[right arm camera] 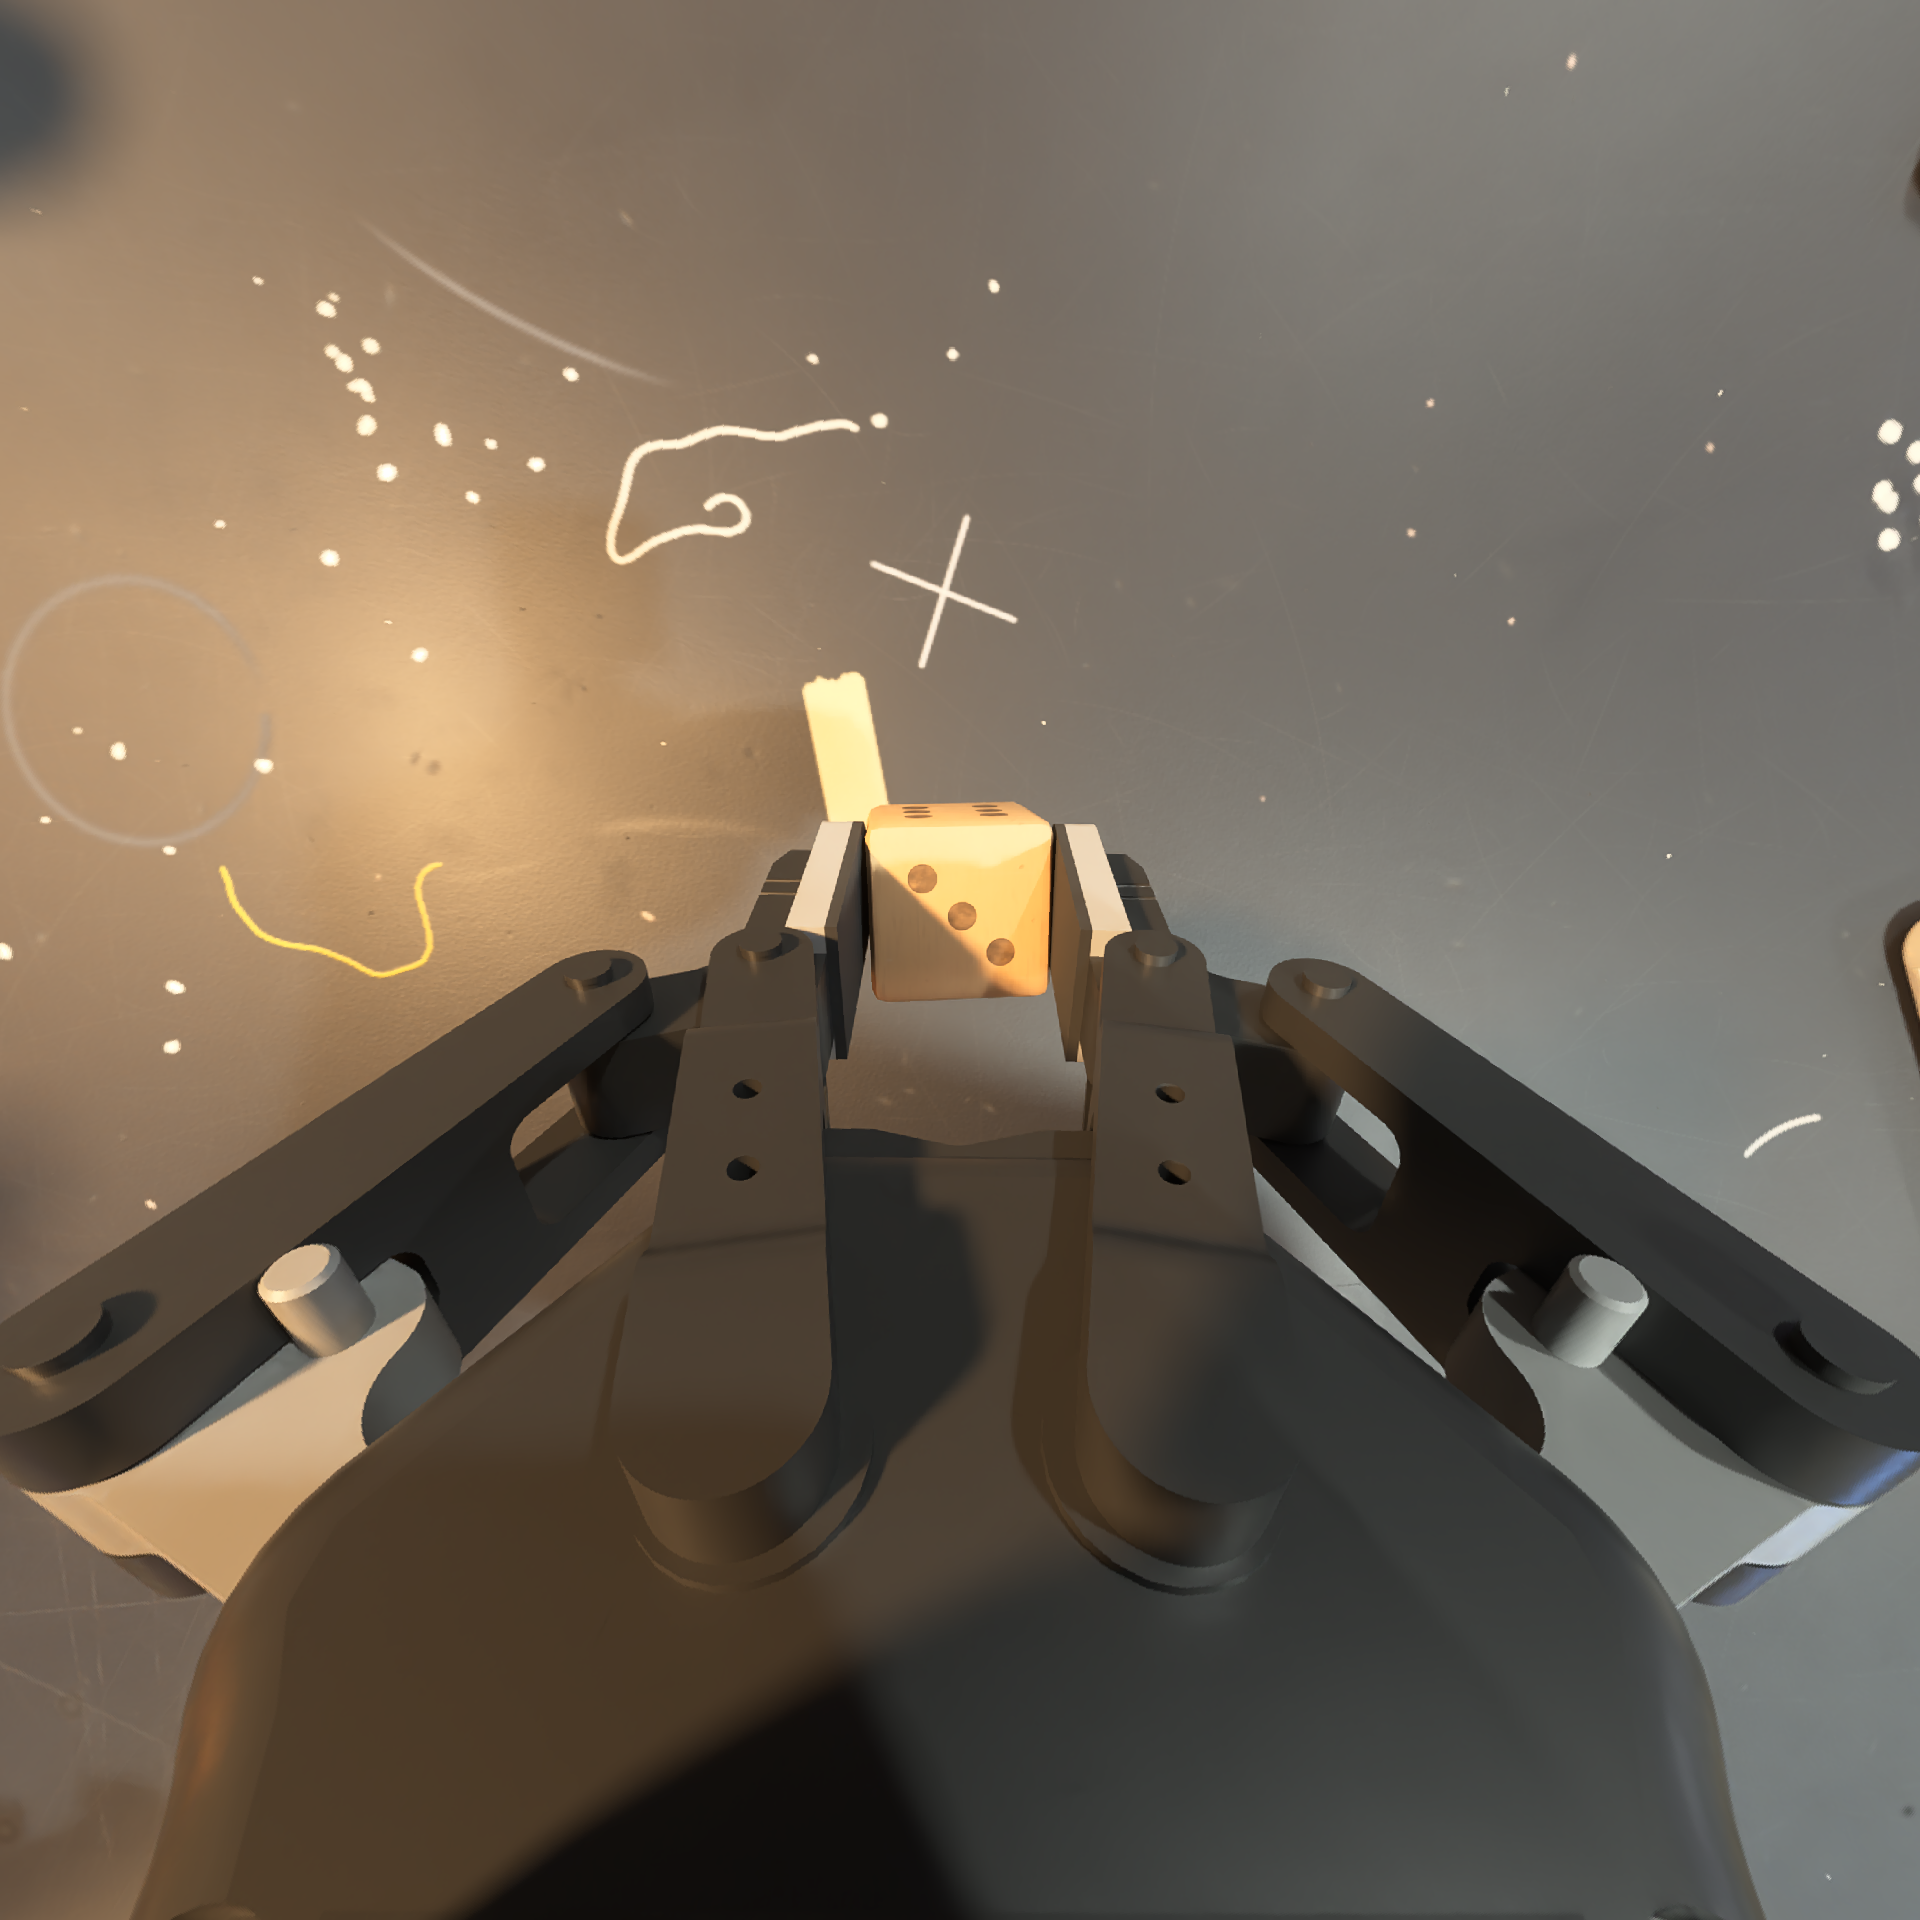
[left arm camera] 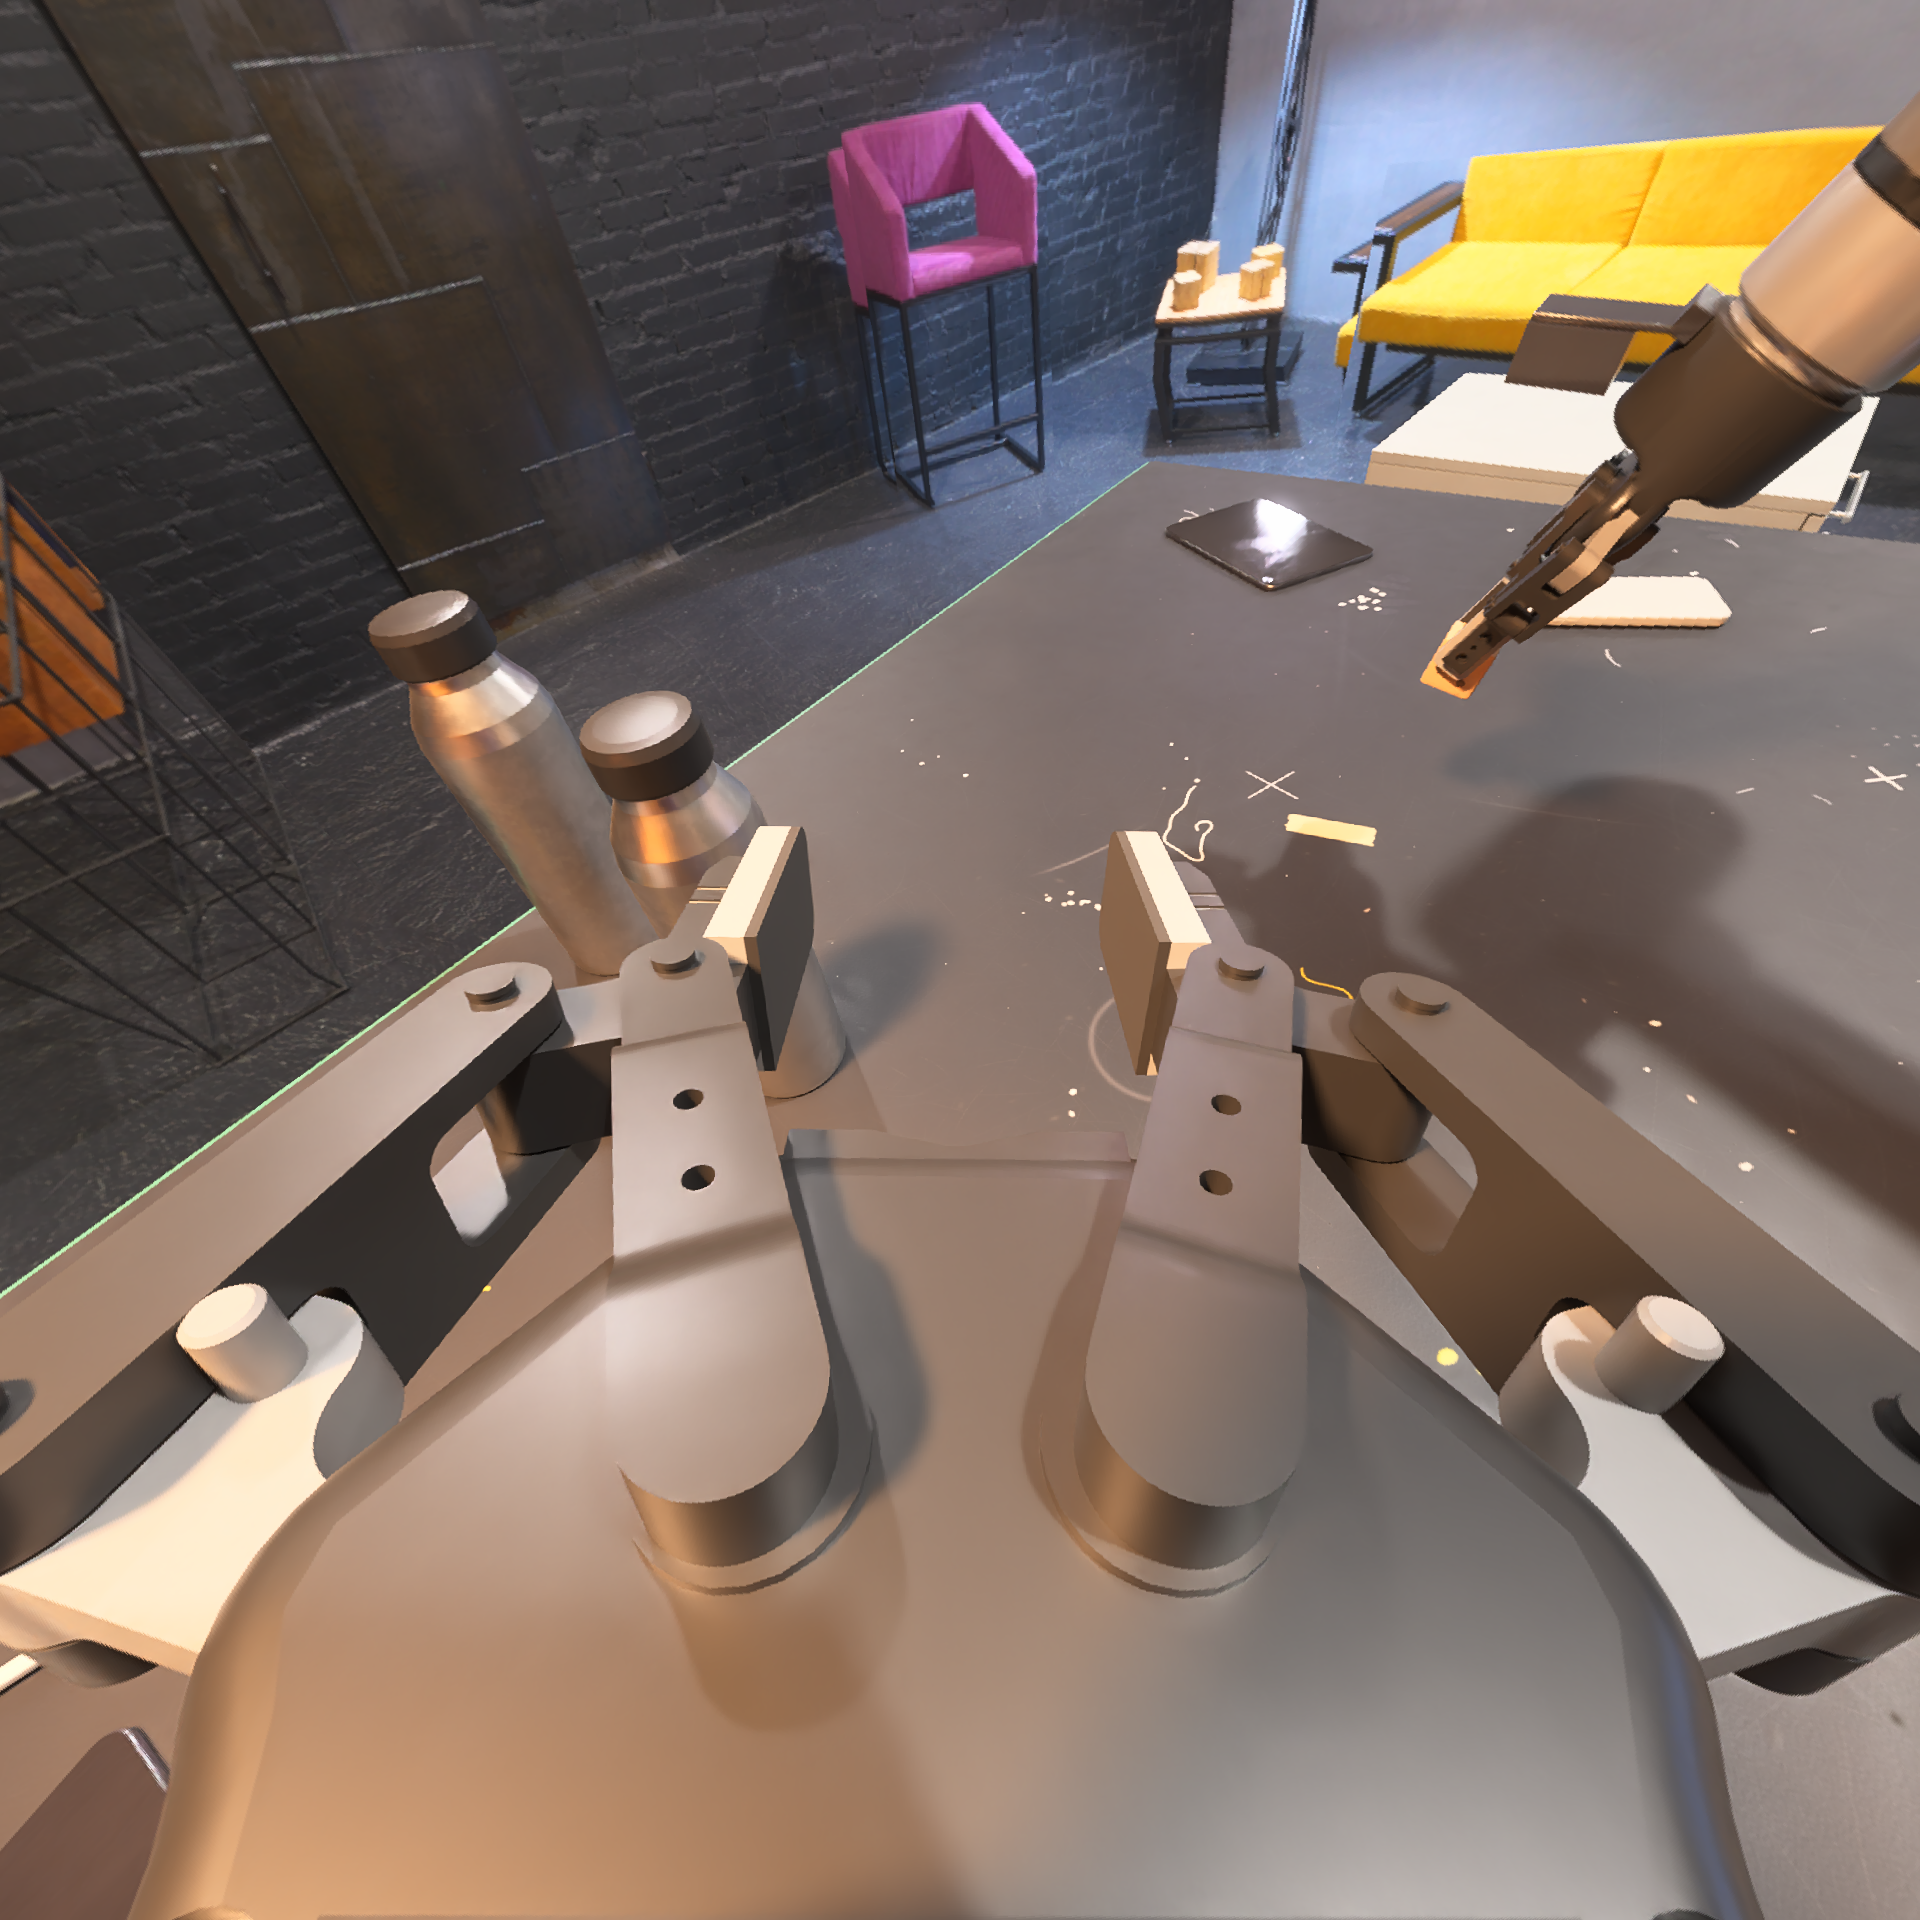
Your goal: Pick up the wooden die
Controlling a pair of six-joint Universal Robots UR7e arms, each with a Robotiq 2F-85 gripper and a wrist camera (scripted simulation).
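Note:
The wooden die (right arm camera: pixel 958 902) is a pale cube with dark pips. My right gripper (right arm camera: pixel 958 883) is shut on it, one pad on each side, and holds it above the grey table (right arm camera: pixel 1455 727). In the left wrist view the right gripper (left arm camera: pixel 1465 660) hangs at the far right over the table with the die (left arm camera: pixel 1446 677) at its tips, clear of the surface. My left gripper (left arm camera: pixel 951 914) is open and empty, low over the near left part of the table.
Two metal bottles (left arm camera: pixel 520 790) stand by the left finger near the table's left edge. A black square pad (left arm camera: pixel 1268 542) and a white flat block (left arm camera: pixel 1652 603) lie at the far end. A strip of tape (left arm camera: pixel 1330 828) and chalk marks are mid-table.

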